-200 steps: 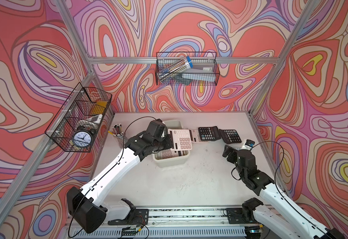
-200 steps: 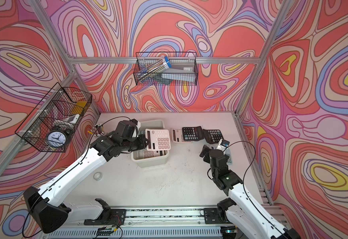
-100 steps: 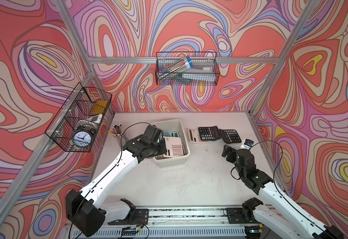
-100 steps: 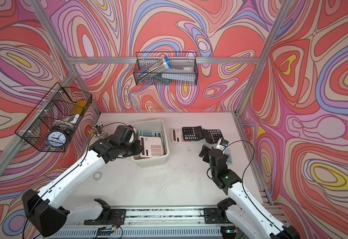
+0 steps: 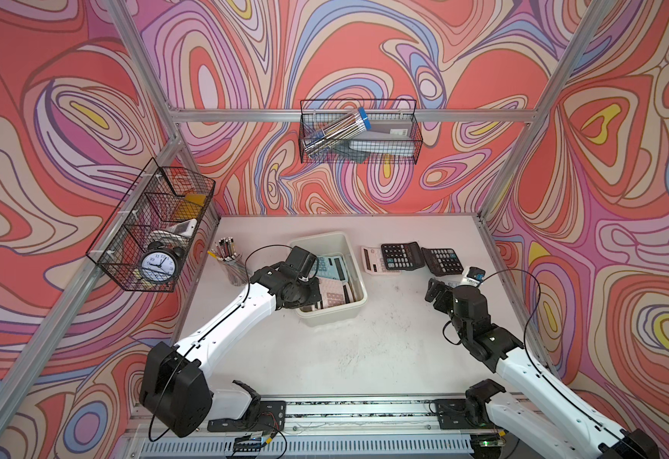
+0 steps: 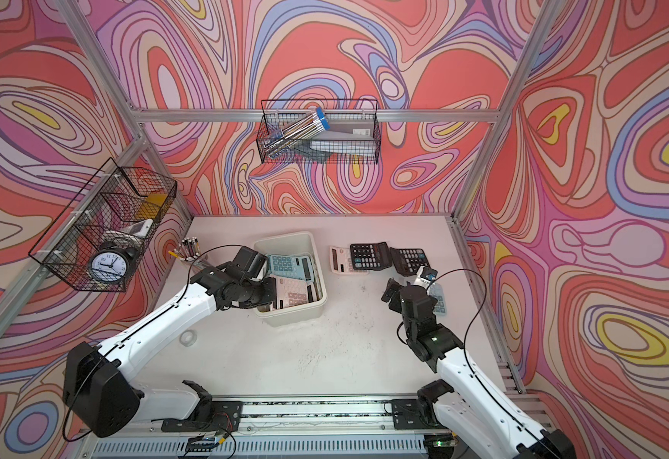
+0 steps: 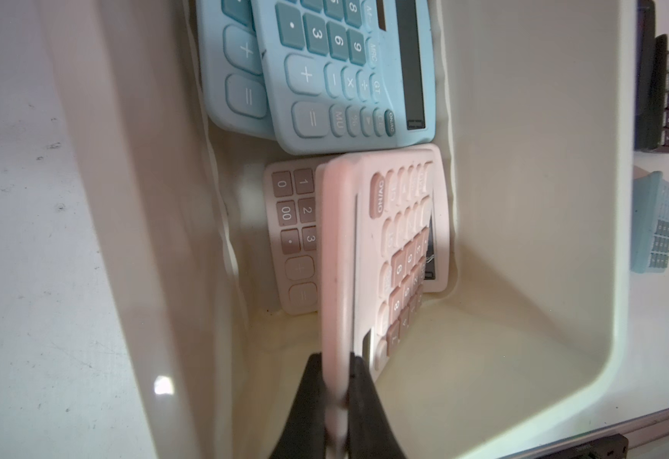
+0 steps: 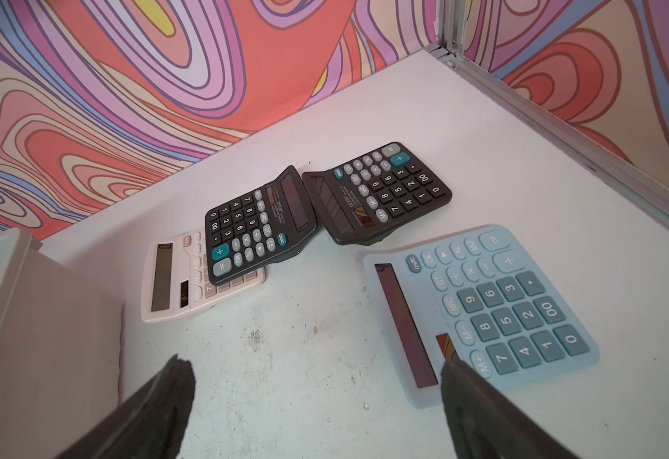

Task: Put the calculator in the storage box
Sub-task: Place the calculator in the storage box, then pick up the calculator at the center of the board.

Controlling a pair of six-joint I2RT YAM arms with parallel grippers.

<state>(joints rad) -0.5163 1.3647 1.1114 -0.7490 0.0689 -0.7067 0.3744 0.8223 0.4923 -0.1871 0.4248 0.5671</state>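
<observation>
The left tool (image 7: 337,359) is gripping the pink calculator (image 7: 338,246) low inside the storage box (image 7: 523,198), probably needing only a release next; the right tool (image 8: 317,367) is standing open.

left tool (image 7: 337,359) tightly pinched, far forward and low; right tool (image 8: 316,363) spread wide, tilted down
</observation>
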